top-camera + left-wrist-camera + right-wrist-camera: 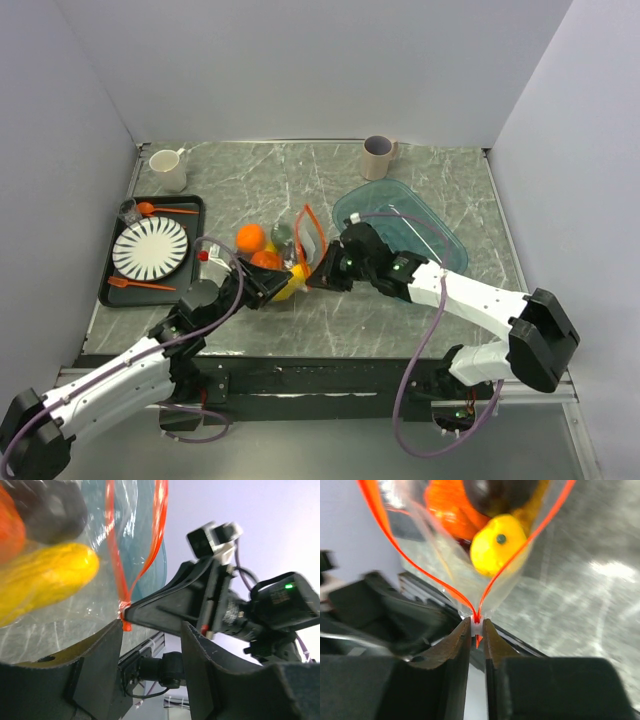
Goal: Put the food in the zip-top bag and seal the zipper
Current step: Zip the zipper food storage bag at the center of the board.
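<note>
Step in hand, by my judgement: sealing. Loading looks finished, and the mouth stands open.

The right tool [475, 626] is closed down to a slit. It pinches the near end of the zipper [476, 617], where the two orange-red strips meet. A small pale piece sits in the pinch. It may be the slider tab, but I cannot confirm that.

The left tool [152, 628] is half open and grips nothing. One of its fingers lies under the bag's lower corner, touching or just beside the plastic; I cannot tell which. The zipper's end sits just above that fingertip, outside the gap.

The zip-top bag [285, 250] is between the two tools over the near middle of the bench [300, 180], with its mouth turned toward the right tool. From the pinch the strips spread into a wide loop, so nothing is sealed yet. The food [262, 258] is inside: a yellow lemon [496, 547] nearest the mouth, then an orange piece [447, 505] and a dark plum [495, 492] behind it.

Next move, as I judge it: the left tool closes on the bag's corner beside the pinch to anchor it. The right tool then draws along the strip to its far end. The risk is that the light bag drags along instead of closing.

Farther off are a teal bowl [440, 240] beyond the right arm and a tray [196, 210] with a plate [150, 248] at the left. A white mug [168, 170] and a grey mug [378, 157] stand at the back.
</note>
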Available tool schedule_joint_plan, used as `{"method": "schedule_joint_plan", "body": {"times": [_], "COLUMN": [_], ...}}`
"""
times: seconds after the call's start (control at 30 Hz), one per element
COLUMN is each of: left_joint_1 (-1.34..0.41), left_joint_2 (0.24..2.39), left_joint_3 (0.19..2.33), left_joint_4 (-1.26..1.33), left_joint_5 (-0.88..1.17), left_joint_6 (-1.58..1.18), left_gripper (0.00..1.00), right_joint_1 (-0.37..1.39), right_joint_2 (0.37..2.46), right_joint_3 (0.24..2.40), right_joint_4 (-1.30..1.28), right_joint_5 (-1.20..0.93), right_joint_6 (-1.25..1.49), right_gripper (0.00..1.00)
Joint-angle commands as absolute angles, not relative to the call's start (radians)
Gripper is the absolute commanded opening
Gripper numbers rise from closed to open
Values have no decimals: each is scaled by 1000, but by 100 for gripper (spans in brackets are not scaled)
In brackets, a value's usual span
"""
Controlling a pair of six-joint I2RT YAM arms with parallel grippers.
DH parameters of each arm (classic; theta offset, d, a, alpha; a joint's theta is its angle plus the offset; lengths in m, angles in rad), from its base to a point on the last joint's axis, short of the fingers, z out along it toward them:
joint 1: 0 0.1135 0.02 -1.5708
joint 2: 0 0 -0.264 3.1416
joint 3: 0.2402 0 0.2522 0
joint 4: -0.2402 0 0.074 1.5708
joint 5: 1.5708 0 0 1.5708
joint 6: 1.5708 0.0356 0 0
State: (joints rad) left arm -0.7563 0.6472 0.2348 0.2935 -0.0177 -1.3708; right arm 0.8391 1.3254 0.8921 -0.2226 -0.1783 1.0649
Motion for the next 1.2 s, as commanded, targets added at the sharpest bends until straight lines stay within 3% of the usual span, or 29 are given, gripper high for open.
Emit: {"method": "schedule_joint_plan", "body": {"times": [0.0,0.23,0.33,0.87,1.07,1.17], "left_joint_1": [-759,-759,-759,-759,-759,-759], "left_joint_2": [565,534,554,630,629,630], "left_joint_3": [284,265,265,285,278,271], "left_joint_4": [149,127,161,225,232,242], "left_joint_5": [-63,-38,-21,28,31,40], "left_joint_6": [-1327,-1331,-1335,-1313,-1318,-1318], "left_gripper": [56,56,56,55,55,53], "right_joint_1": [839,839,838,825,822,822], "right_joint_2": [1256,1267,1290,1351,1353,1350], "right_joint_3": [838,865,885,879,880,879], "right_joint_4": [-219,-258,-287,-273,-267,-265], "right_joint_5": [-150,-129,-127,-135,-156,-161], "right_joint_6": [1058,1029,1020,1011,999,997], "right_gripper": [23,38,41,36,23,10]}}
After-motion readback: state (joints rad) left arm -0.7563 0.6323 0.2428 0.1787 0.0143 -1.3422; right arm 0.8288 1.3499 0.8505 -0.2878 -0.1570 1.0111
